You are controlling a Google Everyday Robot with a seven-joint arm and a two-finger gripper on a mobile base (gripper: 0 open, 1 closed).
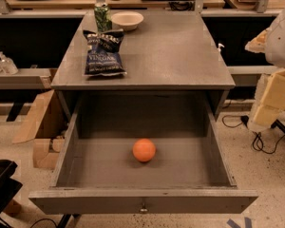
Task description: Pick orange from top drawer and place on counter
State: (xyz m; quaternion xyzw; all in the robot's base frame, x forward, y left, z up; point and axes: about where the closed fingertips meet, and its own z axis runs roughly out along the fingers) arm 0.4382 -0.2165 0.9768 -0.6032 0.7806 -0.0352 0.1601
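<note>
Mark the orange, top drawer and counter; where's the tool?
orange [144,150], camera view, middle of the fruit.
top drawer [194,203], camera view, front panel right of the pull.
counter [171,51], camera view, bare grey surface.
tool: out of the camera view.

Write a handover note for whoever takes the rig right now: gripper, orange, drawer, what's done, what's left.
Gripper: not in view; only the pale arm links show at the right edge, beside the cabinet.
Orange: on the floor of the top drawer, near its middle, nothing holding it.
Counter: chip bag, green can and white bowl sit toward its left.
Done: drawer is open.
Left: grasp the orange, lift it, set it on the counter.
</note>
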